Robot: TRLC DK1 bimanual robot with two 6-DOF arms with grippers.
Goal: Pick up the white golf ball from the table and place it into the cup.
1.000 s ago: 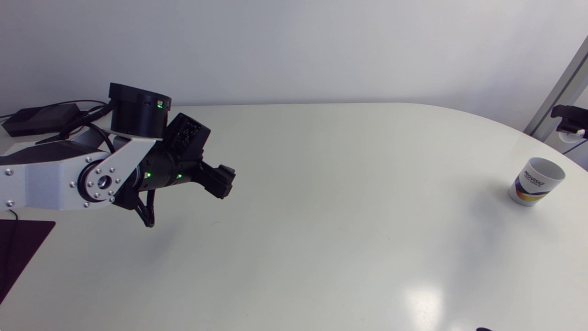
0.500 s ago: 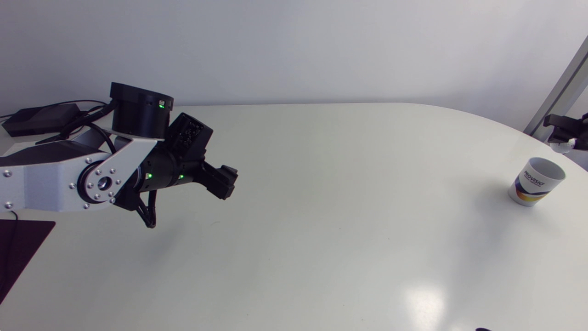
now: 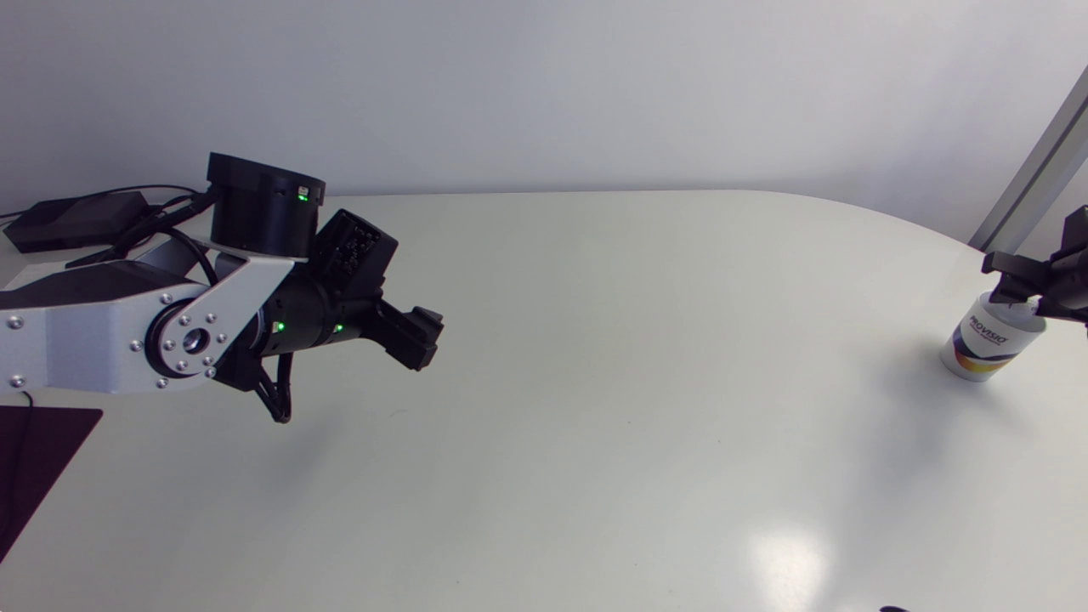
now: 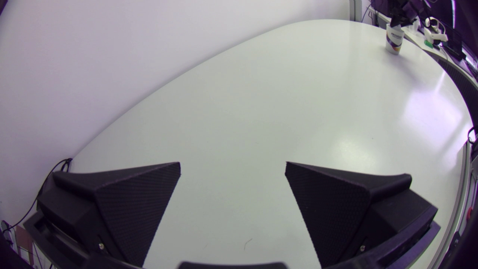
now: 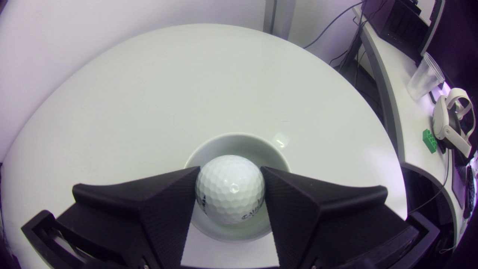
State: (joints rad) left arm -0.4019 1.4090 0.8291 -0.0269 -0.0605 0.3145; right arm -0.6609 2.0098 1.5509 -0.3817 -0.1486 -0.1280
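Observation:
The white golf ball is pinched from both sides by my right gripper, which hangs right over the open mouth of the white cup. Seen from the head camera, the cup with its coloured print stands at the table's far right, and my right gripper covers its rim; the ball is hidden there. My left gripper hovers over the left part of the table, its fingers spread wide with nothing between them. Far ahead of it stands the cup.
A black box with cables lies at the table's back left corner, and a dark mat sits at the left edge. The white table stretches bare between the two arms.
My right gripper has come down and now sits over the cup's mouth. The left arm has crept slightly to the right.

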